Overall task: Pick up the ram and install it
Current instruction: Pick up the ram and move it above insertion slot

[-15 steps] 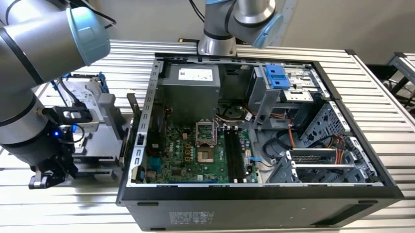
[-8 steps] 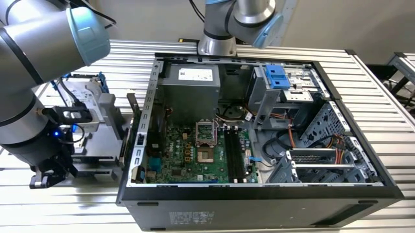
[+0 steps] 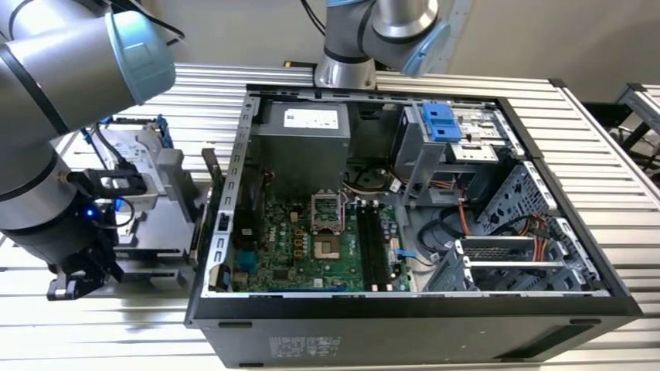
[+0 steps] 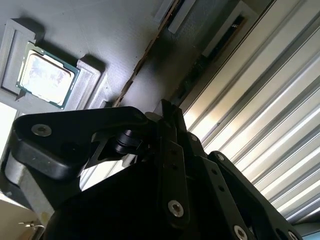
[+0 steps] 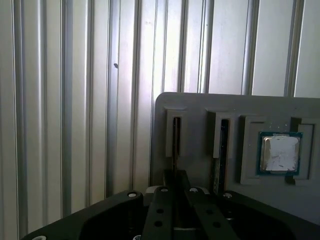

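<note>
Arm's black two-finger gripper [image 3: 74, 284] sits low at the exterior view's left, outside the open black desktop computer case [image 3: 413, 317], over the ribbed aluminium table [image 3: 608, 154].

Fingers [image 5: 167, 182] are drawn together, at most a sliver of gap. Can't tell whether they have hold of the near end of the ram.

The ram [image 5: 175, 137], a thin green circuit-board stick, stands on its long edge in a raised slot of the flat grey plastic parts tray [image 5: 200, 105]. In the first wrist view it lines up dead ahead of the gripper [image 5: 176, 175]. In the second wrist view its line runs down to the fingertips [image 4: 167, 106] (parallax, so I can't tell if they touch).

A second ram stick of the same kind [image 5: 223, 145] stands in the neighbouring slot, parallel to the first. A small square silver processor chip with a green border [image 5: 280, 153] lies flat in its own recess on the far side of that stick.

Inside the case, the green motherboard [image 3: 299, 247] lies flat, with its long black memory slots [image 3: 376, 247] just beside the processor socket. Well apart from the gripper.
</note>
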You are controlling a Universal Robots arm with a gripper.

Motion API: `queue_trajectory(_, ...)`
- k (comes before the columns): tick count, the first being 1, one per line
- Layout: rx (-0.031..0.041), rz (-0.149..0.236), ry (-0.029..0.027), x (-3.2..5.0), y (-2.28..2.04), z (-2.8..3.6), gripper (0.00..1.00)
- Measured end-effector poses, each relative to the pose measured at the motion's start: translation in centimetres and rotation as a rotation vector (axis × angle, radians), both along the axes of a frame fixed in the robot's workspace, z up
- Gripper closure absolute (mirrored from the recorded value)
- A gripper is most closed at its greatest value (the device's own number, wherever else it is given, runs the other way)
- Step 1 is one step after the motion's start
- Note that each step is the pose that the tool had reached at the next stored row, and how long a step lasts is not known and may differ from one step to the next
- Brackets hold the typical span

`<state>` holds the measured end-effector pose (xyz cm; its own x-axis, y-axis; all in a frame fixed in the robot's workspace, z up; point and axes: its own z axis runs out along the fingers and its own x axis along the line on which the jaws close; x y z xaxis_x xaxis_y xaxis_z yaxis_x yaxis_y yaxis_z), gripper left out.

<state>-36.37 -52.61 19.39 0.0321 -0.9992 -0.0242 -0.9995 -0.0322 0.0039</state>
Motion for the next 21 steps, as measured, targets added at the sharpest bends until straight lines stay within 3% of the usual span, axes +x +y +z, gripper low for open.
queue_trajectory(7, 0.0, 0.0, 0.0, 0.0, 0.0, 0.46, 1.0)
queue_trajectory(21, 0.0, 0.0, -0.0001, 0.01, 0.01, 2.11, 1.0)
